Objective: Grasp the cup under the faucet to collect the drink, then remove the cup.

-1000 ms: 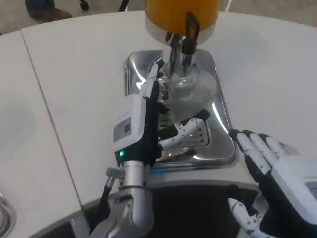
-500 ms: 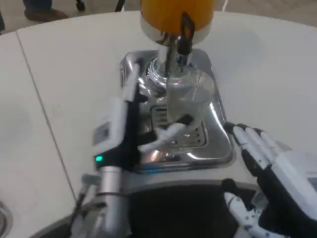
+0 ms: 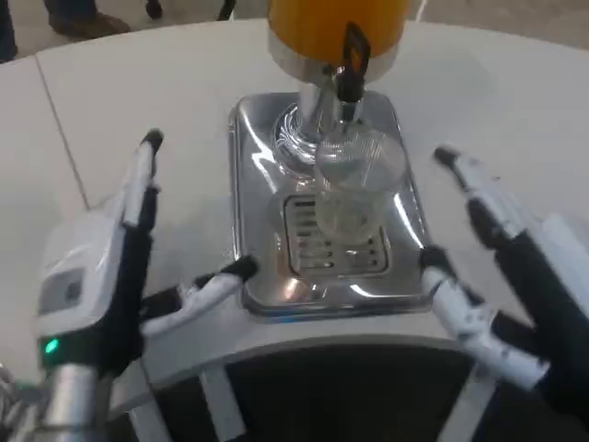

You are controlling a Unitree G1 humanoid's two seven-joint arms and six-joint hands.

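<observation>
I see the clear cup [image 3: 352, 189] under the faucet [image 3: 348, 78], ungrasped, my left hand [image 3: 110, 267] and right hand [image 3: 515, 276] spread wide and holding nothing.

Even, bright overhead light fills the scene, and the white surface [image 3: 166, 83] shows only faint, soft shadows. The chrome drip tray [image 3: 248, 230] carries sharp white glare streaks along its near rim. The picture is soft throughout, with the left hand [image 3: 110, 267] and right hand [image 3: 515, 267] blurred near the edges.
</observation>
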